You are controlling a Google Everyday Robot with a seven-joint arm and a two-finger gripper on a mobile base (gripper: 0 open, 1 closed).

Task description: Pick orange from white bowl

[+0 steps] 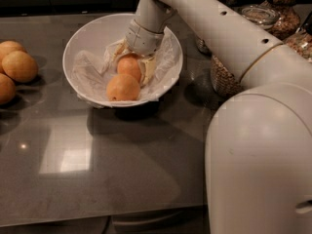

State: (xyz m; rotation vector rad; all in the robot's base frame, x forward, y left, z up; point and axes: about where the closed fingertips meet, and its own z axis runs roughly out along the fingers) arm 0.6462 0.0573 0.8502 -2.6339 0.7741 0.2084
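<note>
The white bowl (pixel 83 38) stands at the back middle of the dark table and is lined with a wrinkly white sheet (pixel 90 69). Two round fruits lie in it. The orange (pixel 128 66), the smaller and redder one, lies toward the back. Its paler near twin (pixel 122 87) lies just in front of it. My gripper (pixel 132 68) reaches down into the bowl from the upper right. Its fingers (pixel 147 70) sit on either side of the orange and are closing on it. The orange still rests low in the bowl.
Three paler round fruits (pixel 19 66) lie on the table at the far left. Glass jars of cereal (pixel 225 74) stand to the right of the bowl, partly behind my arm (pixel 219 28). The table's front edge (pixel 97 218) runs along the bottom.
</note>
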